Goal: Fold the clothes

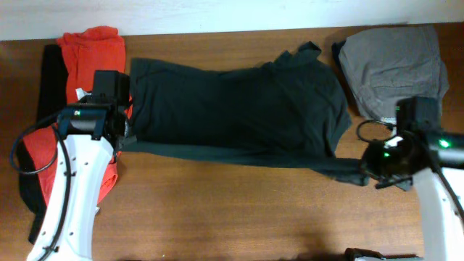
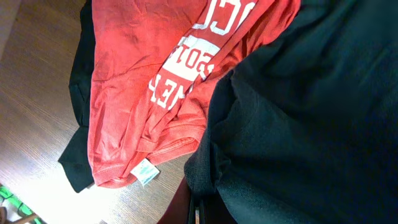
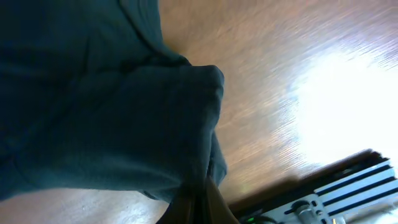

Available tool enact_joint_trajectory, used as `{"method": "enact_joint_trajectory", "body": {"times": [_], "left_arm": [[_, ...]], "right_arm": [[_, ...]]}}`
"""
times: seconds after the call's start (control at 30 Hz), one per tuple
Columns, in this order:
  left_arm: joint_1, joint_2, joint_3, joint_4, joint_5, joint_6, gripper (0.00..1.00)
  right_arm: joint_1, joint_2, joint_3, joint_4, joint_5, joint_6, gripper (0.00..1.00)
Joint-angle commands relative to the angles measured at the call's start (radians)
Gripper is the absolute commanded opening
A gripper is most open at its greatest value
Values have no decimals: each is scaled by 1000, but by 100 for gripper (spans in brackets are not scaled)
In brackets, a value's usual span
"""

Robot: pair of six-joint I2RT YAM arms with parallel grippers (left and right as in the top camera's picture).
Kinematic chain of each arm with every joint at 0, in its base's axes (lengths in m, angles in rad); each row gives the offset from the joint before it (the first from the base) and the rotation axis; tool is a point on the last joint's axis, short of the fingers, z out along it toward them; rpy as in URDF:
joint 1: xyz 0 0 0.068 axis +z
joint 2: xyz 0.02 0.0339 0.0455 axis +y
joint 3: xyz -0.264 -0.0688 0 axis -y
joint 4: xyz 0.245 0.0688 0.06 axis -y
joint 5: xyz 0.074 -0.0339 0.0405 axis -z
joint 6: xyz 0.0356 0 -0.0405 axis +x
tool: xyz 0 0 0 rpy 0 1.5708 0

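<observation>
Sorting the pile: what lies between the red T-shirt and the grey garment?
The dark T-shirt, spread across the table; the overhead view shows it.

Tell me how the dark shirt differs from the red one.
The dark shirt lies spread wide; the red shirt is bunched up. The red shirt shows white print; the dark shirt shows none. The left tool and right tool pinch the dark shirt's edge; neither holds the red shirt. Both tools are raised above the table.
</observation>
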Motion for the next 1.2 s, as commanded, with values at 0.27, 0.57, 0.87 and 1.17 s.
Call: {"method": "enact_joint_trajectory", "body": {"times": [0.27, 0.57, 0.87, 1.17], "left_arm": [[4, -36, 19, 80, -23, 14, 1], [4, -16, 19, 170, -61, 32, 1], [4, -23, 19, 173, -149, 35, 1], [4, -27, 19, 176, -150, 36, 1]], "right_arm": [[-34, 36, 31, 124, -63, -111, 4], [-34, 100, 34, 269, -84, -153, 4], [-35, 99, 143, 194, -82, -185, 4], [-35, 94, 277, 121, -68, -237, 4]]}}
